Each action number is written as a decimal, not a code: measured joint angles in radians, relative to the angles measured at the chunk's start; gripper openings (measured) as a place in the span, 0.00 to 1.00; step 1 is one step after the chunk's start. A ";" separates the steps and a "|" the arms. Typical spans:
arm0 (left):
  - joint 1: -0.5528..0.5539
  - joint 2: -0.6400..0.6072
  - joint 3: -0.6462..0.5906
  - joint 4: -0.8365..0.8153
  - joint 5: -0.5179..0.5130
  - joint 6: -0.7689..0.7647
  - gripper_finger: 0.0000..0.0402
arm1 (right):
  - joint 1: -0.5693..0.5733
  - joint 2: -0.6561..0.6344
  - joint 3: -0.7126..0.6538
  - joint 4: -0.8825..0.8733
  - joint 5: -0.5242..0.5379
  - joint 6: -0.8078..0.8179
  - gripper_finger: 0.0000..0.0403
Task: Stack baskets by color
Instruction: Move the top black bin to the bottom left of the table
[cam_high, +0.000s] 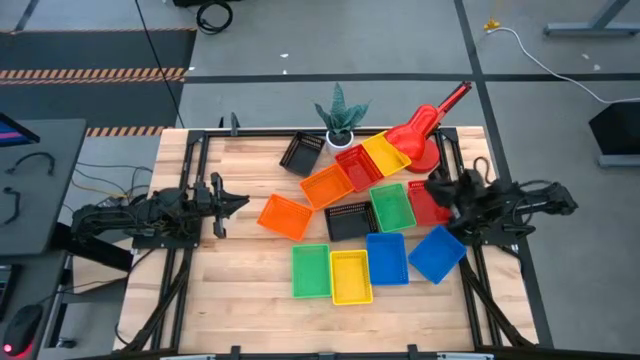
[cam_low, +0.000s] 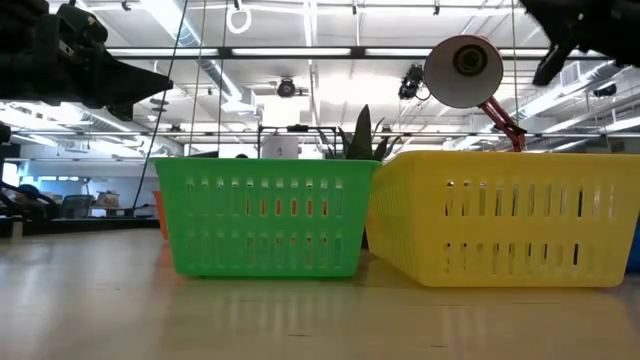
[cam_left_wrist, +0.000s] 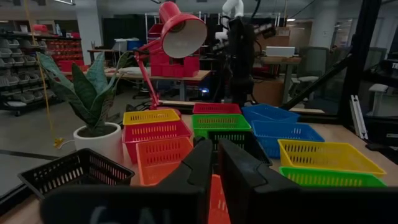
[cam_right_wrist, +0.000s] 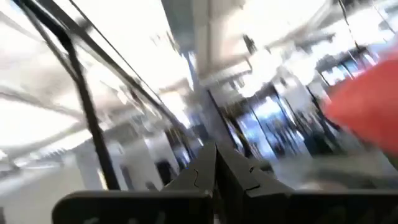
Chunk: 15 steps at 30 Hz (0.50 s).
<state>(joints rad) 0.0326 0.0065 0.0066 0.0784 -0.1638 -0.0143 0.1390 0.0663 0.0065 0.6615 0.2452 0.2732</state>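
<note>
No stack was seen to have been made yet: all the baskets lay singly on the table (cam_high: 200, 290), so the task was judged to be at its very start, with a first pick being lined up. The left pincer (cam_high: 238, 203) was held well above the table, its fingers parted by only a narrow slit and nothing between them. The nearer orange basket (cam_high: 284, 216) lay just ahead of its tips, with the second orange basket (cam_high: 326, 186) a little beyond that one. The next move was judged to be the right arm's, which was already moving while the left arm kept still. The right pincer (cam_high: 447, 192) was clenched on nothing, raised beside one red basket (cam_high: 428, 202), with a blue basket (cam_high: 437, 253) near it on the side away from the lamp (cam_high: 425, 125). Twelve baskets were counted, two of each colour. Besides those named there were the second red (cam_high: 358, 166), the second blue (cam_high: 386, 257), two black (cam_high: 301, 153) (cam_high: 352, 220), two green (cam_high: 393, 207) (cam_high: 311, 270) and two yellow (cam_high: 385, 153) (cam_high: 351, 276). One red lamp and one potted plant (cam_high: 340, 112) were counted as well, both well beyond the left pincer and not part of the sorting.
</note>
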 joint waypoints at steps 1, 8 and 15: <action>0.000 0.000 0.000 0.000 0.000 0.000 0.09 | -0.001 0.025 0.005 0.022 -0.001 -0.012 0.03; 0.000 0.000 0.000 0.000 0.000 0.000 0.06 | -0.073 0.438 0.191 -0.148 0.105 0.013 0.02; 0.000 0.000 0.000 0.000 0.000 0.000 0.08 | -0.270 1.017 0.540 -0.371 -0.080 -0.042 0.05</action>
<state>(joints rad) 0.0323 0.0063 0.0063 0.0780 -0.1635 -0.0143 -0.1311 1.0830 0.5463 0.2902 0.1647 0.2310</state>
